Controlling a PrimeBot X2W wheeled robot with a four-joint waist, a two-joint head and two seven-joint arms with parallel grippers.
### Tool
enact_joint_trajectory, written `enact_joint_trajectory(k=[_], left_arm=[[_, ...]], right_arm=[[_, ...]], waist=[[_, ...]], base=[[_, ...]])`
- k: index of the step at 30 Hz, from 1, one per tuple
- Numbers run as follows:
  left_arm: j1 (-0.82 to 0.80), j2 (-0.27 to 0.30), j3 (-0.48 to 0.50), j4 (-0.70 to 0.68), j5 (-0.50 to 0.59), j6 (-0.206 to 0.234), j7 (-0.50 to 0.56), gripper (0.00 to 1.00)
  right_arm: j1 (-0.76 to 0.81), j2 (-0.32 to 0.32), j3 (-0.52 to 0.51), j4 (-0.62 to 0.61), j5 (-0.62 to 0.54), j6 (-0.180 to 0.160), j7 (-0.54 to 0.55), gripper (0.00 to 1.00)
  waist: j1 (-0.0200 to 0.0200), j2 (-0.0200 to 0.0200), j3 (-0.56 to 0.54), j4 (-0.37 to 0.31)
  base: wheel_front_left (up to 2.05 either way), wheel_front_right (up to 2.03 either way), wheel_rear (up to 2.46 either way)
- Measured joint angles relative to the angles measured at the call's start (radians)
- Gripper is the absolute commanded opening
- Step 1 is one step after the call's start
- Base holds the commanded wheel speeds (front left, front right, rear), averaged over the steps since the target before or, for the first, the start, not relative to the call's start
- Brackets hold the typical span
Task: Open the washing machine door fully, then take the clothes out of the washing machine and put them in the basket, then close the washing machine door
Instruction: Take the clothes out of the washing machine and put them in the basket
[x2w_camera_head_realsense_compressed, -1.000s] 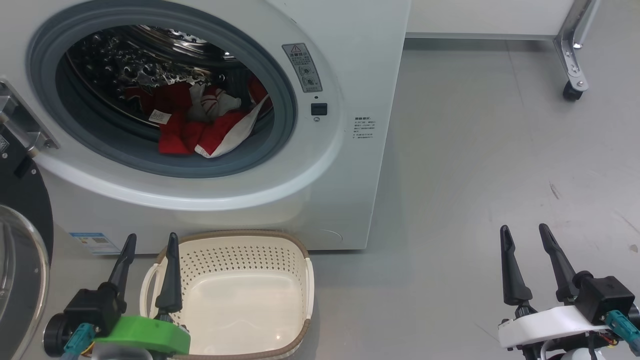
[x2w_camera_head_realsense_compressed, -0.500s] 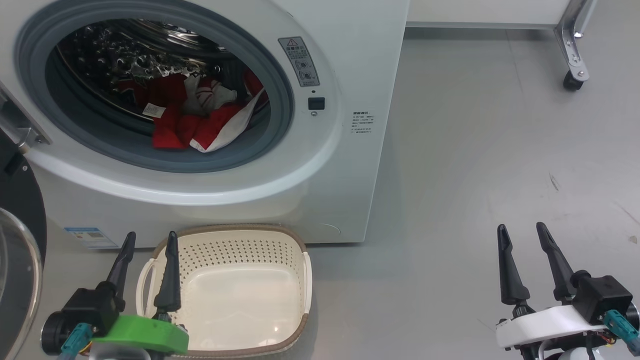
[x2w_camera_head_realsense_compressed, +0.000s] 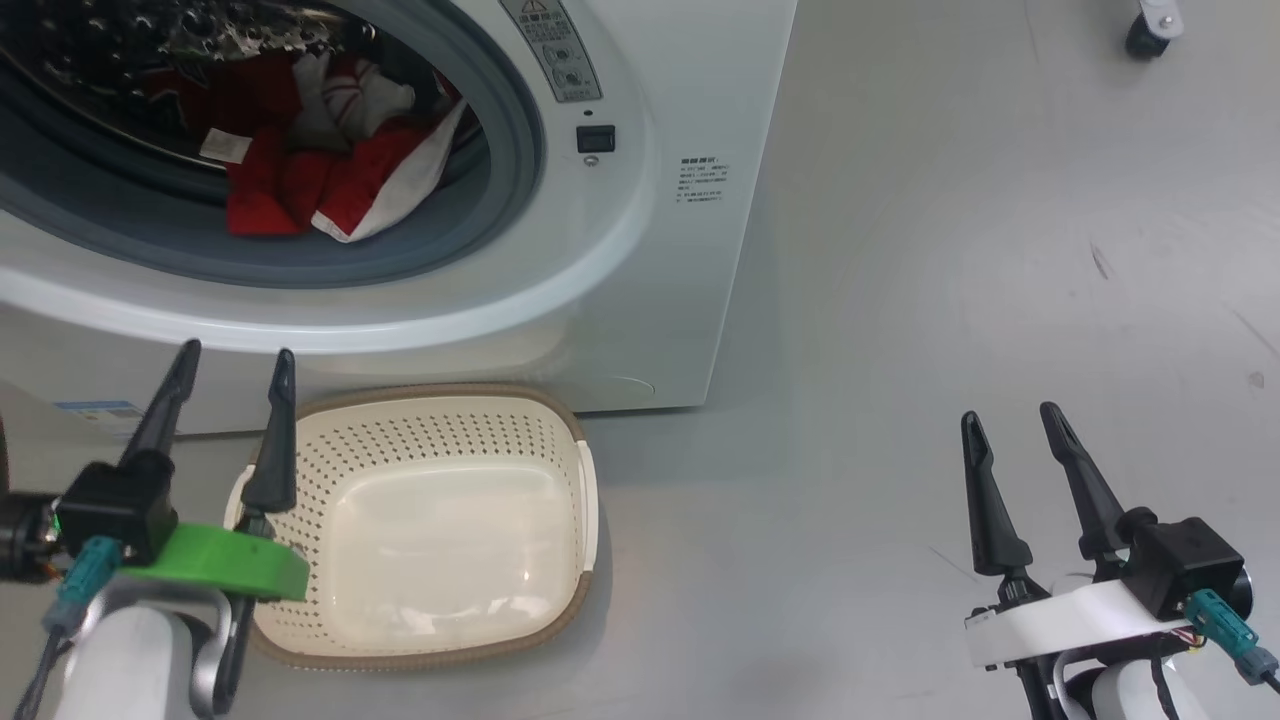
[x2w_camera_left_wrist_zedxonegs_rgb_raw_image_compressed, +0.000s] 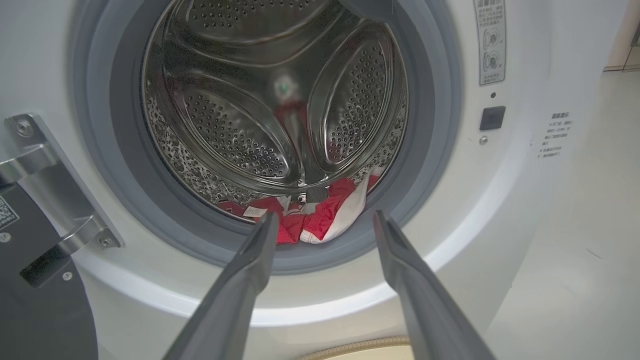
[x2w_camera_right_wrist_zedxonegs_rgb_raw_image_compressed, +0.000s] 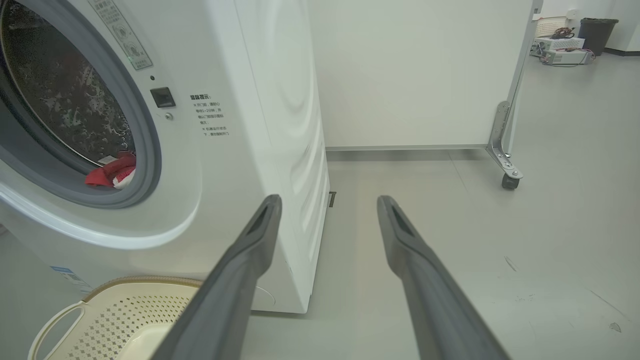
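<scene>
The washing machine (x2w_camera_head_realsense_compressed: 660, 280) stands with its drum open, and the red and white clothes (x2w_camera_head_realsense_compressed: 300, 165) lie in a heap at the drum's front. The left wrist view shows the clothes (x2w_camera_left_wrist_zedxonegs_rgb_raw_image_compressed: 320, 222) past my open left gripper (x2w_camera_left_wrist_zedxonegs_rgb_raw_image_compressed: 325, 215), with the dark washing machine door (x2w_camera_left_wrist_zedxonegs_rgb_raw_image_compressed: 35, 320) swung out on its hinge at the lower left. The cream basket (x2w_camera_head_realsense_compressed: 420, 392) sits on the floor before the machine, holding nothing. My left gripper (x2w_camera_head_realsense_compressed: 237, 352) hovers open over the basket's left rim. My right gripper (x2w_camera_head_realsense_compressed: 1008, 412) hangs open over bare floor, far right of the machine.
Grey floor stretches to the right of the machine. A white partition on a metal leg with a caster wheel (x2w_camera_right_wrist_zedxonegs_rgb_raw_image_compressed: 510, 181) stands behind at the right. The right wrist view also takes in the basket (x2w_camera_right_wrist_zedxonegs_rgb_raw_image_compressed: 115, 312) and the clothes (x2w_camera_right_wrist_zedxonegs_rgb_raw_image_compressed: 107, 172).
The head camera has dipped, so the whole picture has slid up and left. My left gripper now reaches farther past the basket's rim toward the machine. Both grippers stay open.
</scene>
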Motion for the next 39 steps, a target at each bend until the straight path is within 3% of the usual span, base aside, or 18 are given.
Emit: enact_joint_trajectory(k=[10, 24, 31, 39], left_arm=[[-0.216, 0.078, 0.016, 0.059, 0.068, 0.044, 0.126, 1.0], [-0.512, 0.223, 0.032, 0.246, 0.174, 0.076, 0.358, 1.0], [-0.598, 0.227, 0.044, 0.334, 0.17, 0.09, 0.432, 1.0], [-0.675, 0.27, 0.044, 0.401, 0.207, 0.112, 0.491, 1.0]], right_arm=[[-0.094, 0.005, 0.037, -0.009, 0.0, 0.0, 0.0, 1.0], [-0.173, 0.012, 0.084, 0.014, 0.018, 0.0, 0.0, 1.0], [-0.185, 0.015, 0.096, 0.031, 0.042, 0.0, 0.0, 1.0], [-0.2, 0.016, 0.107, 0.033, 0.075, 0.0, 0.0, 1.0]], waist=[[0.0, 0.0, 0.113, -0.048], [0.0, 0.0, 0.241, -0.189], [0.0001, 0.0, 0.279, -0.247], [0.0, 0.0, 0.302, -0.286]], base=[[0.0, 0.0, 0.0], [0.0, 0.0, 0.0], [0.0, 0.0, 0.0], [0.0, 0.0, 0.0]])
